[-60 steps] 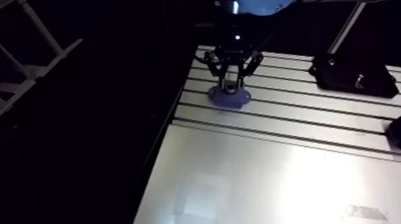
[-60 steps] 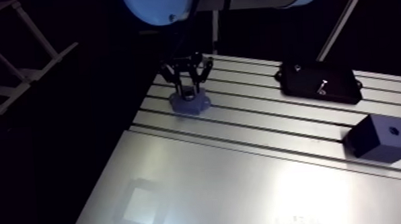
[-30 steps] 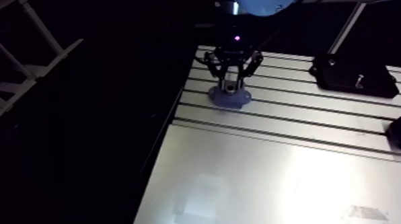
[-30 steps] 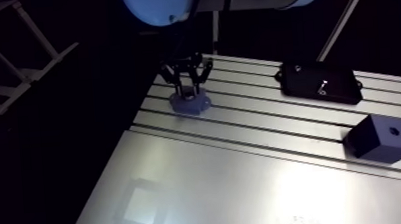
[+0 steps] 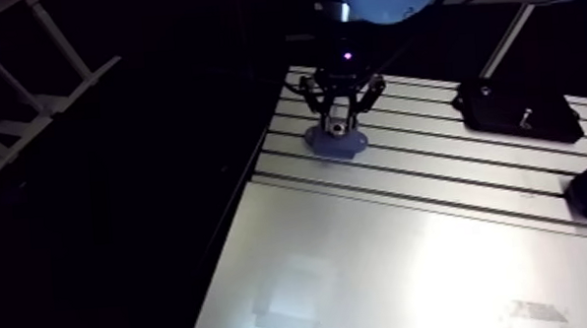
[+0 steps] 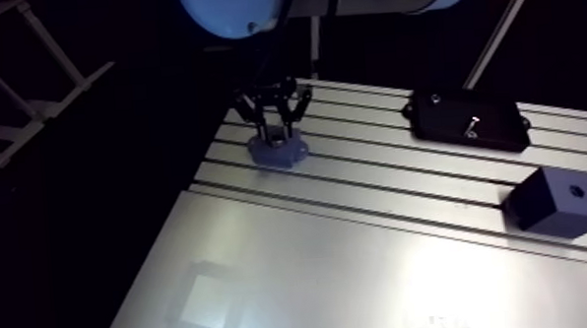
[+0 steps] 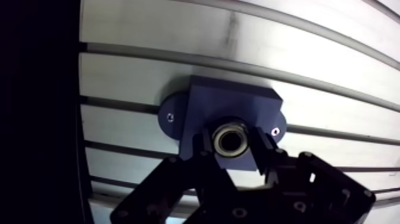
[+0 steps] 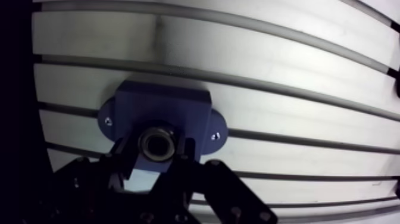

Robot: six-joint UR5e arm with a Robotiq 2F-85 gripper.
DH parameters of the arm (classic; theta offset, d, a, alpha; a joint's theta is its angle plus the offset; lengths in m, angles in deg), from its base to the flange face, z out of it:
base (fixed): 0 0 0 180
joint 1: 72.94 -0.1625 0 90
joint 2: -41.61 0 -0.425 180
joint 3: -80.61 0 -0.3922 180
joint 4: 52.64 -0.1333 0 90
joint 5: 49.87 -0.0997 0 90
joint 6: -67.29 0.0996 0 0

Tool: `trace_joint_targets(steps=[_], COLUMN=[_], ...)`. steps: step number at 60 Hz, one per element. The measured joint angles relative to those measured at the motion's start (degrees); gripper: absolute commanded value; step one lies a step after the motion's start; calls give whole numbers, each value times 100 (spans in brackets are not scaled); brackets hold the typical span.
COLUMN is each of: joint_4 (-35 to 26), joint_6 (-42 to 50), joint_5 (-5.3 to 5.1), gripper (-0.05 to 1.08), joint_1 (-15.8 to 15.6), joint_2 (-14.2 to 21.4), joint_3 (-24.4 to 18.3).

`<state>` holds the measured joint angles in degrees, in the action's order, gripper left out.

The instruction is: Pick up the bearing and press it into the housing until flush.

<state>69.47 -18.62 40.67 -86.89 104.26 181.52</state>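
Holding bearing (image 7: 231, 138) pinched in gripper (image 7: 231, 152), I've got it square over housing (image 7: 235, 102) bore nr table (image 7: 333, 56) edge to press in straight.

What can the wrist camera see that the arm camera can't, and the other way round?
Only the wrist view shows the shiny ring-shaped bearing up close, pinched between the jaws right over the blue housing, and the housing's two small screw holes. Only the arm view shows a flat black case, a dark blue cube with a hole on top, and a faint square outline on the table. Both show the housing, the gripper over it, and the slotted table.
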Motion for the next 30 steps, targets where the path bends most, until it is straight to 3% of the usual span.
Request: trace_joint_targets(steps=[30], joint_4=[18], joint_6=[-45], joint_5=[-5], gripper=[59], joint_1=[-3], joint_2=[-5], joint_3=[3])
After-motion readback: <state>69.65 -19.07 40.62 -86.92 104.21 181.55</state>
